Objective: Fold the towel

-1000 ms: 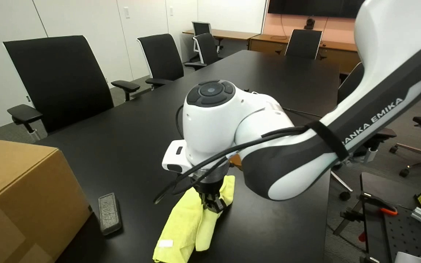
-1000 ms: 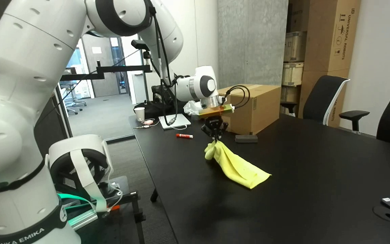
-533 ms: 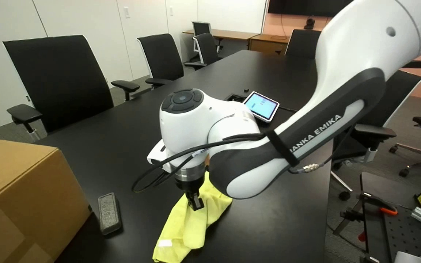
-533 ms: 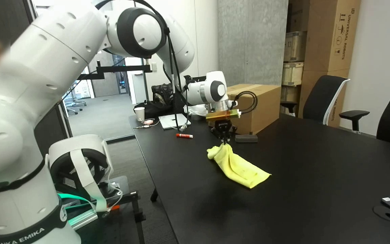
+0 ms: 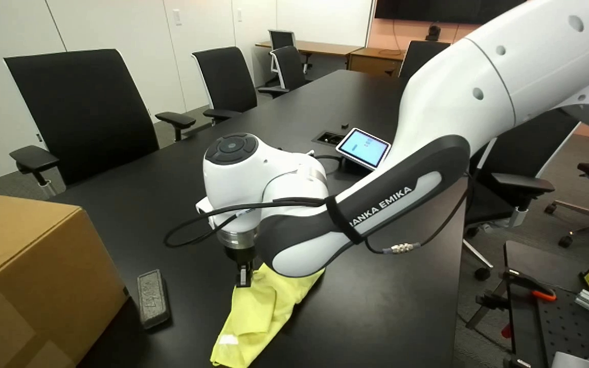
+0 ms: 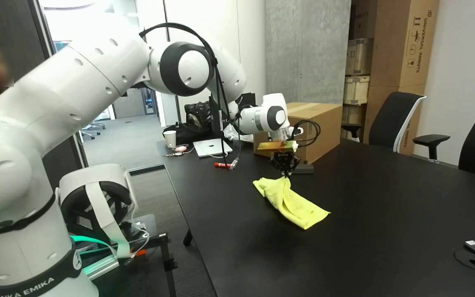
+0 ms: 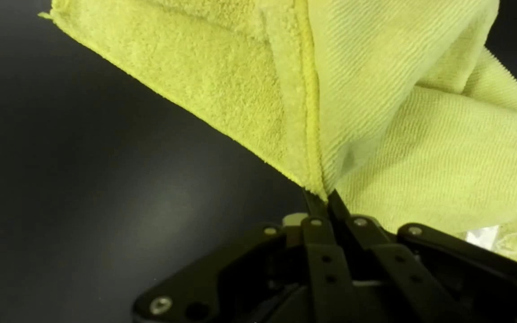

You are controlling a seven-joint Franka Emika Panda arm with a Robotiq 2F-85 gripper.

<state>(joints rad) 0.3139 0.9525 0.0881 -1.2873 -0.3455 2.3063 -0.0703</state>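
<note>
The yellow towel lies rumpled and partly folded over itself on the black table; it shows in both exterior views (image 5: 258,312) (image 6: 297,206) and fills the upper part of the wrist view (image 7: 447,161). A white tag (image 5: 228,339) sits near one end. My gripper (image 7: 326,197) is shut on a corner of the towel, pinched between its fingertips in the wrist view. In both exterior views the gripper (image 5: 244,280) (image 6: 286,173) points down at the towel's edge, with the pinched corner slightly raised. A flap lies across the towel's middle. The arm hides part of the towel's far end.
A dark eraser-like block (image 5: 153,299) and a cardboard box (image 5: 44,271) stand beside the towel. A tablet (image 5: 363,148) lies farther along the table. A red marker (image 6: 222,165), laptop (image 6: 212,147) and white cup (image 6: 170,139) are near the table's end. Chairs line the table.
My gripper has moved toward the eraser-like block and the box, drawing the held corner across the towel. The towel's flap has shifted with it. The tagged end has barely moved.
</note>
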